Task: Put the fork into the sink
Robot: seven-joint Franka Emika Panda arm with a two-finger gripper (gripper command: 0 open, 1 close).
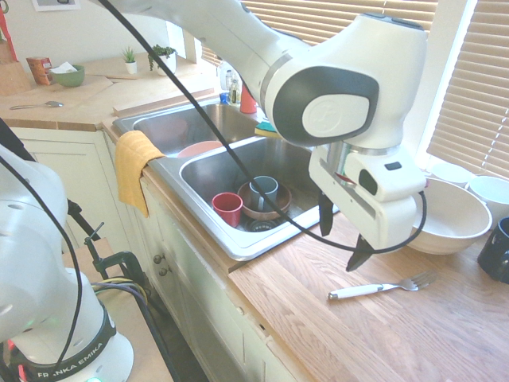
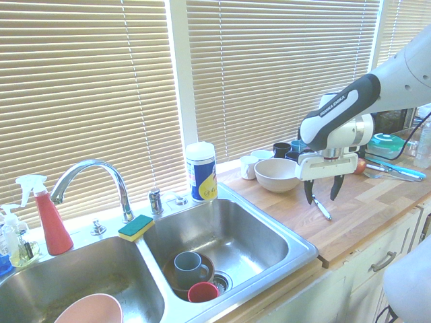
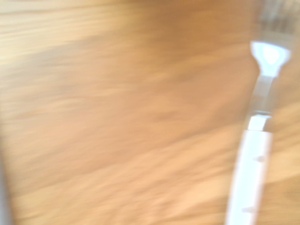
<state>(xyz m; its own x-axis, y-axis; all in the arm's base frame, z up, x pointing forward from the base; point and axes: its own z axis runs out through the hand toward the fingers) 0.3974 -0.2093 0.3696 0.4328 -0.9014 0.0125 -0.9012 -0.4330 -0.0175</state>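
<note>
The fork [image 1: 380, 288], white-handled with silver tines, lies flat on the wooden counter to the right of the sink [image 1: 238, 239]. In the second exterior view the fork [image 2: 322, 208] shows just below the fingers. The blurred wrist view also shows the fork [image 3: 255, 140] on the wood. My gripper [image 1: 342, 235] hangs open well above the counter, above and slightly left of the fork's handle, with nothing between its fingers. The sink [image 2: 296, 252] is a steel double basin with a curved tap [image 2: 91, 178].
The near basin holds a red cup [image 1: 228, 208] and a grey mug in a brown bowl [image 1: 264, 199]. A white bowl [image 1: 449, 216] and dark mug [image 1: 497, 251] stand behind the fork. A yellow cloth [image 1: 135, 167] drapes over the sink's front edge. A sponge [image 2: 136, 227] and a canister [image 2: 201, 171] sit on the rim.
</note>
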